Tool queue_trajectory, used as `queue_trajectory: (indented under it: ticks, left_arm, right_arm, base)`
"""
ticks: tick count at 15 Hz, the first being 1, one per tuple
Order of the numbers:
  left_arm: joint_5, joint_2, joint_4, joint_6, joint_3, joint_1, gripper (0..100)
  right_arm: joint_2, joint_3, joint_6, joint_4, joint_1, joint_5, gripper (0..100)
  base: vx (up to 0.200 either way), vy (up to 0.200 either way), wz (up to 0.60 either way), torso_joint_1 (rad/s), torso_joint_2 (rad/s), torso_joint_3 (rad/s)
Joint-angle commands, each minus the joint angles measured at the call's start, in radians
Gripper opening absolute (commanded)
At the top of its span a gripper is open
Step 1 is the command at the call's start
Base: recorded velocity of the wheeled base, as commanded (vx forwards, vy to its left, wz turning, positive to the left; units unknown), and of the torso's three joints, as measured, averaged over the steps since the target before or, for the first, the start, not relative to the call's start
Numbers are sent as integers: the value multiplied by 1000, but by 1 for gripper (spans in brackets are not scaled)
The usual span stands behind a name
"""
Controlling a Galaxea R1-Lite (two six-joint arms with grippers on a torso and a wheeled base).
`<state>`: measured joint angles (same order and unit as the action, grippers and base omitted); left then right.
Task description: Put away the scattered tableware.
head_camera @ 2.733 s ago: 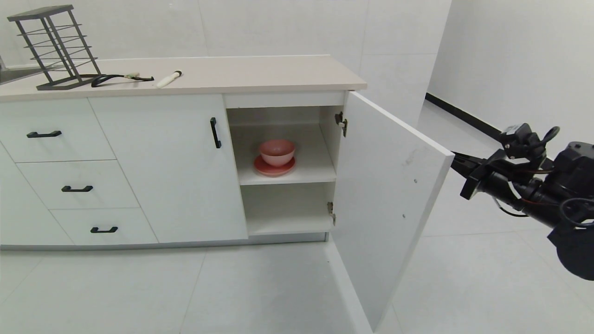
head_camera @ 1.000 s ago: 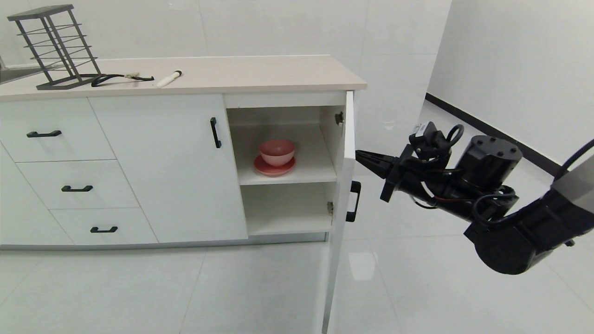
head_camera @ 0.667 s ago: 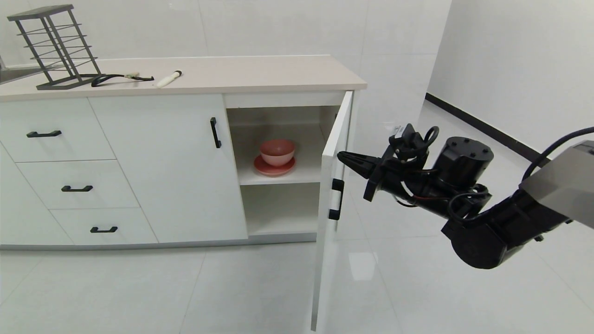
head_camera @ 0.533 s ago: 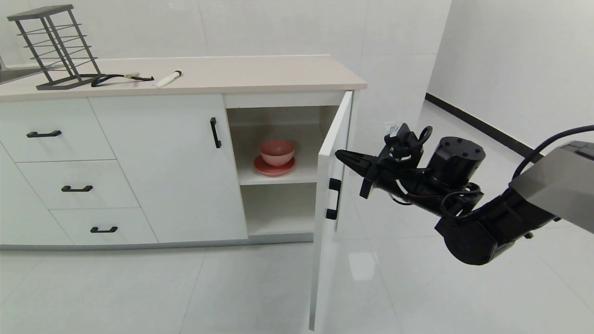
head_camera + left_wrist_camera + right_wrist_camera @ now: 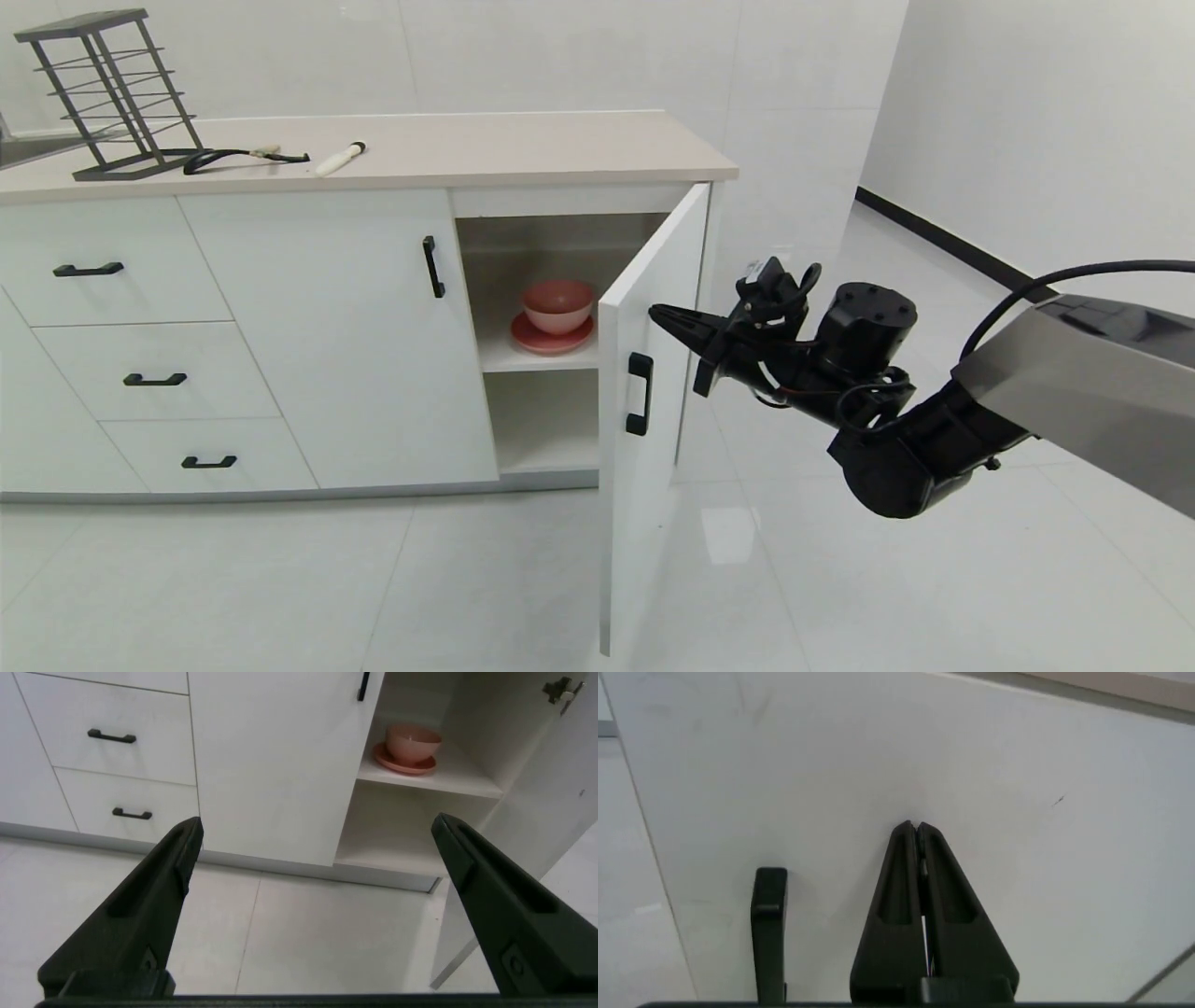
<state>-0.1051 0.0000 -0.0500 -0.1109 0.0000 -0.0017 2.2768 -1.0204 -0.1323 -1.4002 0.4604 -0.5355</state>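
Pink round plastic-looking bowl (image 5: 557,303) sits upright, mouth up, nested on a flat pink round plate (image 5: 551,338). Both are on the upper shelf inside the white cabinet (image 5: 569,201), approx. mid-shelf, w/ the plate flat on the shelf board. On the cabinet's top, well left of that compartment, lie a slim white stick-like utensil (image 5: 339,159) and a black curved-handled utensil (image 5: 245,157), near each other, not touching.

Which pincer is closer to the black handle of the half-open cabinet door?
The right. The right pincer, shut, has its tips at the door's outer face, just beside the handle. The left pincer, open, is well back from the cabinet, above the floor.
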Motion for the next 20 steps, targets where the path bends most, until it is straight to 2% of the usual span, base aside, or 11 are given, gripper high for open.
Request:
queue_trajectory:
  ticks: [1,5,11,18,19,20]
  left_arm:
    - [-1,0,-1,0,0,0,100]
    - [-1,0,-1,0,0,0,100]
    - [-1,0,-1,0,0,0,100]
    - [-1,0,-1,-1,0,0,100]
    - [-1,0,-1,-4,0,0,100]
    - [-1,0,-1,-4,0,0,100]
  right_arm:
    - [50,-38,5,-17,11,8,0]
    - [112,-132,16,-33,24,31,0]
    - [260,-366,33,-45,37,91,0]
    - [227,-365,68,-117,9,112,0]
    - [167,-322,71,-120,-13,109,0]
    - [76,-217,77,-121,-36,109,0]
  base:
    - [0,0,0,0,0,0]
    - [0,0,0,0,0,0]
    - [0,0,0,0,0,0]
    - [0,0,0,0,0,0]
    - [0,0,0,0,0,0]
    - [0,0,0,0,0,0]
